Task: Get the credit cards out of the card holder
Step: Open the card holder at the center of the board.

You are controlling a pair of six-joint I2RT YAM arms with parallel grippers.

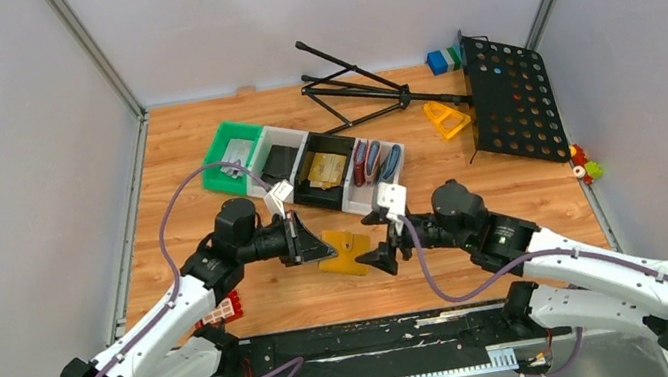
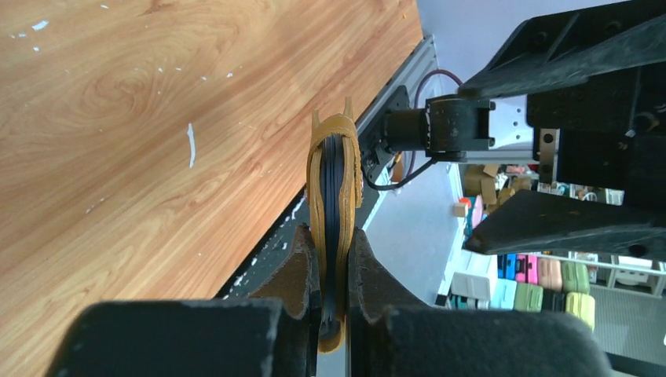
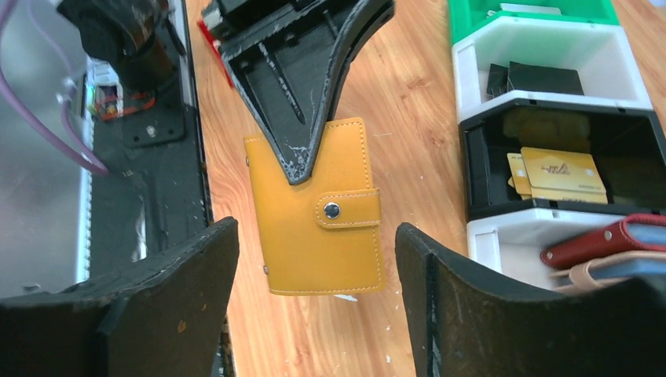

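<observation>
The mustard-yellow card holder point(image 1: 344, 253) hangs closed, its strap snapped on the round stud point(image 3: 332, 210), a little above the wooden table. My left gripper point(image 1: 319, 246) is shut on its upper edge. In the left wrist view the holder point(image 2: 334, 169) stands edge-on between the fingers point(image 2: 294, 271), with dark leaves showing inside it. My right gripper point(image 3: 318, 236) is open, its jaws wide apart to either side of the holder's point(image 3: 322, 228) lower end and not touching it. Gold-tan credit cards point(image 3: 559, 174) lie in the black bin point(image 1: 301, 186). No card shows in the holder.
A row of bins stands behind: green point(image 1: 220, 144), white with a black wallet point(image 3: 542, 77), black, and white with dark-red and blue wallets point(image 1: 374, 162). A folded tripod point(image 1: 354, 84) and a black perforated stand plate point(image 1: 510, 95) lie at the back right. Red bricks point(image 1: 223, 310) sit by the left arm.
</observation>
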